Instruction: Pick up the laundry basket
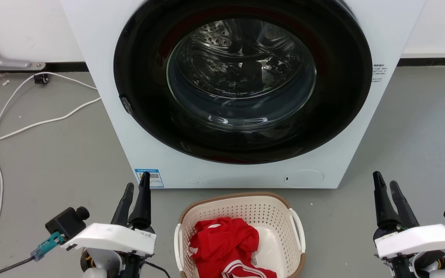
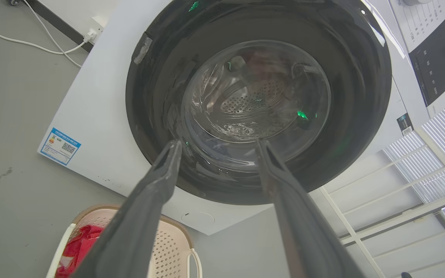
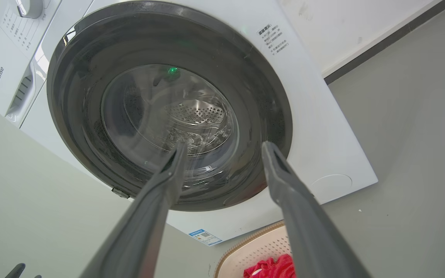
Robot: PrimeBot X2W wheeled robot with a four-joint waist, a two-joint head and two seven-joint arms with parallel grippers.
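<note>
The laundry basket (image 1: 280, 231), cream with perforated walls, a brown rim and white side handles, stands on the grey floor just in front of the washing machine, at the bottom centre of the head view. A red garment (image 1: 224, 243) lies inside it. My left gripper (image 1: 137, 187) hovers open to the basket's left, fingers pointing at the machine, nothing between them. My right gripper (image 1: 386, 184) is open to the basket's right, further away. The basket (image 2: 168, 247) shows at the bottom of the left wrist view and the basket (image 3: 253, 251) peeks in at the bottom of the right wrist view.
A white front-loading washing machine (image 1: 129, 146) with a shut dark glass door (image 1: 242, 77) stands close behind the basket. White cables (image 1: 33, 123) run over the floor at the left. A white wall with dark skirting (image 1: 435, 61) is behind.
</note>
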